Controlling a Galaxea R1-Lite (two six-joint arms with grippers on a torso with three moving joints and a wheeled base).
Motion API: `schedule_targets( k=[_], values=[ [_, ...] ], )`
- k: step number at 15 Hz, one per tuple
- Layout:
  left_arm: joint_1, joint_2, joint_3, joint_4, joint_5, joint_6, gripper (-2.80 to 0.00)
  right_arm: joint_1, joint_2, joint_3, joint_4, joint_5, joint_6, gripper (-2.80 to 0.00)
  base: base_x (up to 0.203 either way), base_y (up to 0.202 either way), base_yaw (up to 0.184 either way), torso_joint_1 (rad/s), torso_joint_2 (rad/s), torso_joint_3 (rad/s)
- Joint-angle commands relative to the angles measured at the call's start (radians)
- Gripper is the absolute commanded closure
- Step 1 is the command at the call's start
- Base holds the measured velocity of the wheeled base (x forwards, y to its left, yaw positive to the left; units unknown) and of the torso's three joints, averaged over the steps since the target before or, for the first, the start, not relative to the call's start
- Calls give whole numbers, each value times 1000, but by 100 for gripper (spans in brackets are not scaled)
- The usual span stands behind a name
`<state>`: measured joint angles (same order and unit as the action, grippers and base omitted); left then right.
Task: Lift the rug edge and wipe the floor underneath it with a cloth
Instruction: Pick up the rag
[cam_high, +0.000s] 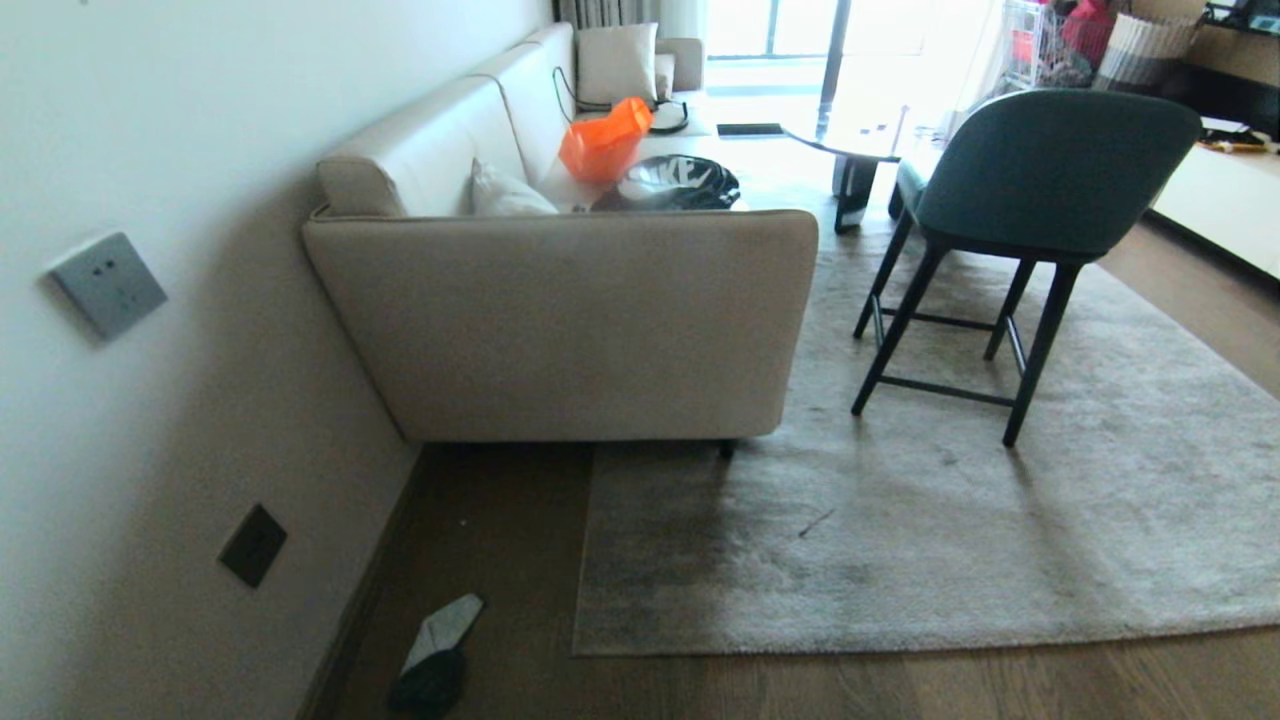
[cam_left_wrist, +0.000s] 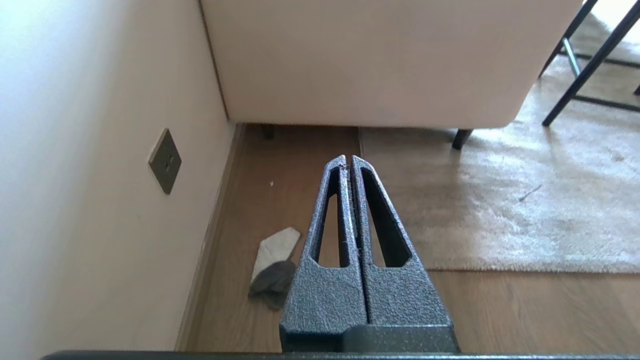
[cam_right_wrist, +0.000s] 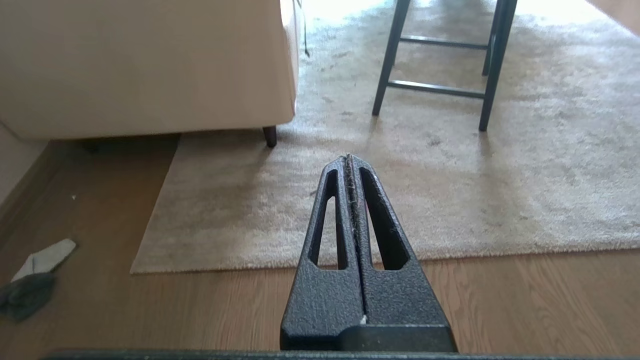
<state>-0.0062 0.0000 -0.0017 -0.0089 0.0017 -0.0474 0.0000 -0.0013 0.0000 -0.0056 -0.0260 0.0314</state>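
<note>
Right now both pincers, left pincer (cam_left_wrist: 348, 161) and right pincer (cam_right_wrist: 350, 159), are clenched and hold nothing. The cloth (cam_high: 436, 655) lies on the floor (cam_high: 500, 540) beside the rug edge (cam_high: 590, 645), by the wall (cam_high: 150, 420). A pincer could bump that wall when it reaches down.

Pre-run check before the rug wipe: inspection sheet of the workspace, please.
Surface: wood floor, bare strip between wall and rug.
Job's things: rug edge lies flat, corner near the sofa; cloth crumpled on the floor by the wall, apart from the rug.
Clutter: small white speck on the floor; dark mark on the rug; orange bag and a black-and-silver item on the sofa.
Grippers: left gripper and right gripper both empty, jaws shut, held above the floor.
Cables: a dark cord on the sofa back.
Surroundings: chair on the rug, wall sockets, table behind.
</note>
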Motion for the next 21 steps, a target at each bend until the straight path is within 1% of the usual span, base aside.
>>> schedule_targets(
  k=[1,21],
  values=[
    [0,0,0,0,0,0,0,0,1,0,0,0,1,0,0,0,0,2,10,-134],
    [0,0,0,0,0,-2,0,0,1,0,0,0,1,0,0,0,0,3,2,-195]
  ],
)
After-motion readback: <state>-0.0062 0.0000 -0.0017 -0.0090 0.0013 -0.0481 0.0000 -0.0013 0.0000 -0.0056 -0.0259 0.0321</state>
